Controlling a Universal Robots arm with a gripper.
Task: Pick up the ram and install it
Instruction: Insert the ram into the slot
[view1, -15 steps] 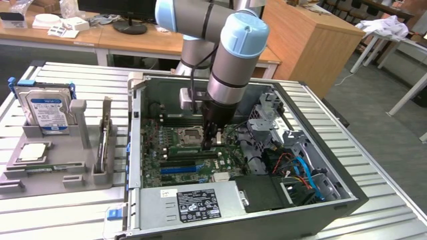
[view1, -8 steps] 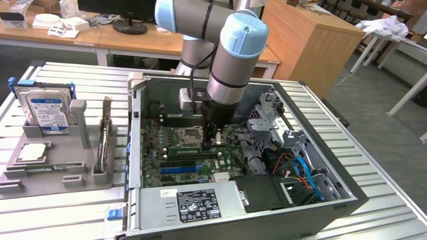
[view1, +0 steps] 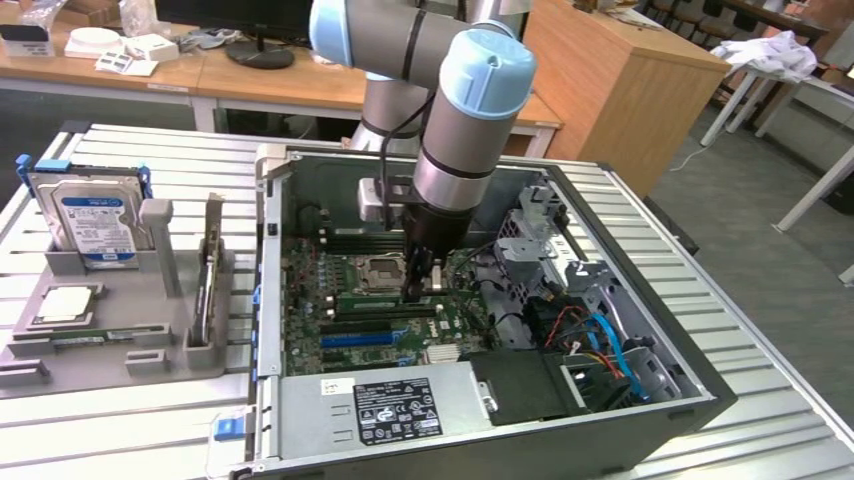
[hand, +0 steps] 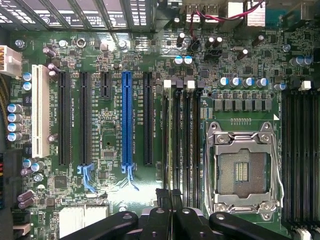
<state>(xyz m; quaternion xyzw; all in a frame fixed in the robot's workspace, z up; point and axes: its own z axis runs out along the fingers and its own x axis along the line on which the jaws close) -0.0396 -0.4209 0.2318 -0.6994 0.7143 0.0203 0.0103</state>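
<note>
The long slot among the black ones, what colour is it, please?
The slot is blue; wrist view best.

Nothing reads clean here, tbh. Hard drive (view1: 91, 215) standing in the grey rack (view1: 120, 335), exterior view's left: blue-and-white label, print too small to make out. Power supply (view1: 314, 420) low in the exterior view: black sticker (view1: 396, 410) w/ white print and cert-type marks, none legible. Wrist view: motherboard (hand: 107, 130) has white silkscreen lettering alongside the blue slot (hand: 127, 120) and the black slots (hand: 148, 120). Chars don't resolve.
</note>
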